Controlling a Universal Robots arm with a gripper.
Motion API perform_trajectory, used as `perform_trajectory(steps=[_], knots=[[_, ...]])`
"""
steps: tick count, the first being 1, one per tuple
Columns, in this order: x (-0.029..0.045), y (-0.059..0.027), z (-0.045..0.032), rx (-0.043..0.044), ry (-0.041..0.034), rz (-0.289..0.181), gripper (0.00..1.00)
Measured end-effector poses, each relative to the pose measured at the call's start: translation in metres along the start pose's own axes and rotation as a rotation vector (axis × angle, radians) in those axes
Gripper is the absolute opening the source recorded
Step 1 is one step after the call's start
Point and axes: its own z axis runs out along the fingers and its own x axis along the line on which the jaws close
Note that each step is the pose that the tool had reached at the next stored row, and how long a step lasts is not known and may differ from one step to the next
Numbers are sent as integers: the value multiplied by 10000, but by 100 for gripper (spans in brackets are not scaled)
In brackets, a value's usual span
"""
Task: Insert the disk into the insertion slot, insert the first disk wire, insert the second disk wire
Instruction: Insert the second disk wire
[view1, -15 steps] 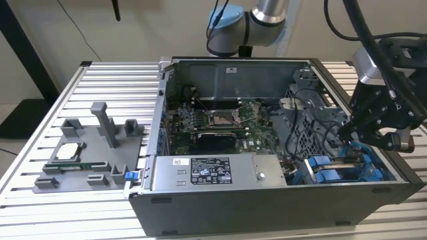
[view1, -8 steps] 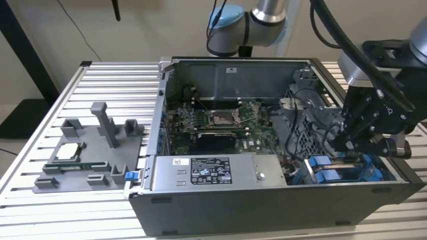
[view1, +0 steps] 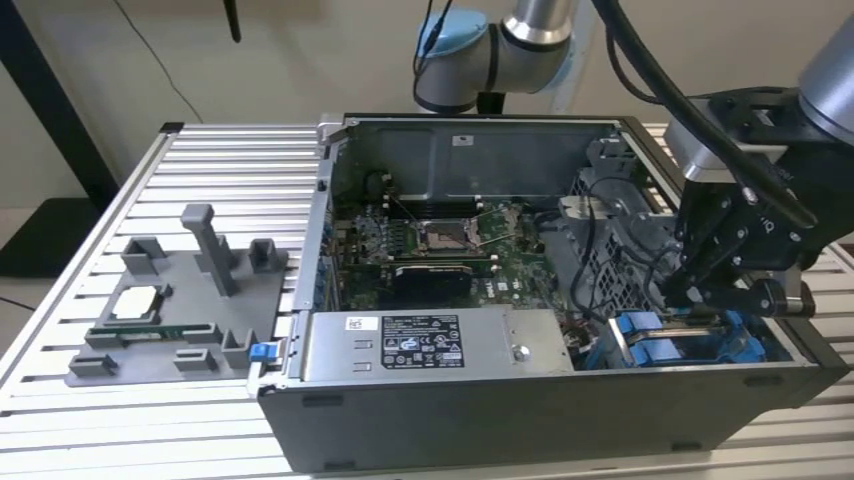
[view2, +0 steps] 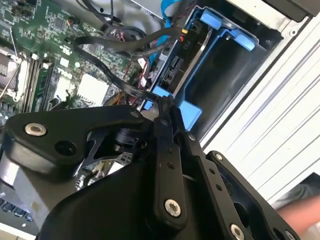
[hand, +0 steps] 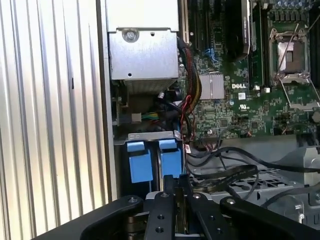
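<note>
The arm (view1: 534, 40) is built of silver tubes with light-blue joint caps; black cables are routed along it. The tool (view1: 731, 262) is matte black, its linked bars fastened with silver screws.

Ext view: high, angled down, whole case (view1: 534, 400). 2 wrist views: close, share blue bays (hand: 150, 165).

Beige wall (view1: 294, 60) behind slatted metal table (view1: 200, 170).

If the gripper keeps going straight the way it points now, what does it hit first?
Most likely the blue drive carrier in the case's bay: the gripper points at it from just short in both wrist views. Contact is unclear.
</note>
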Motion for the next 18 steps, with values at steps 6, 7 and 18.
perform_trajectory(steps=[6,7,18], knots=[[0,0,-1,9,3,-2,0],[0,0,0,9,2,-3,0],[-1,-1,40,34,82,-3,0]])
